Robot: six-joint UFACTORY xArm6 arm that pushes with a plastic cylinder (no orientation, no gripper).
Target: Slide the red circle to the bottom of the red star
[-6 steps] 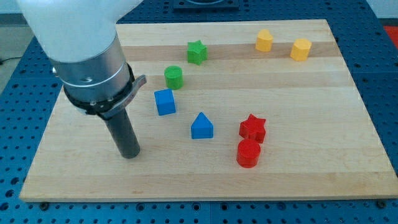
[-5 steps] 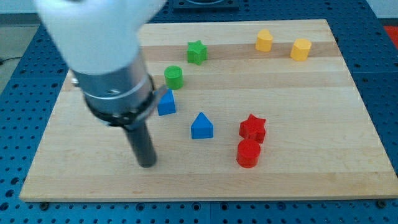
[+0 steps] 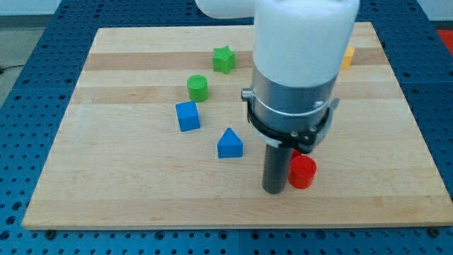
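Note:
The red circle (image 3: 303, 171) lies on the wooden board (image 3: 106, 177) near the view's bottom right. My tip (image 3: 274, 190) stands right against its left side. The rod and the arm's wide body rise above it and cover the middle right of the board. The red star is hidden behind the arm's collar, so I cannot tell how it sits relative to the red circle.
A blue triangular block (image 3: 229, 144) lies left of my tip, a blue cube (image 3: 187, 116) farther up left. A green cylinder (image 3: 197, 88) and green star (image 3: 224, 59) sit higher. A yellow block's edge (image 3: 347, 56) shows beside the arm.
My tip swept from the view's left to the right, passing below the blue blocks. The red circle has shifted a little to the right. The arm now covers the red star.

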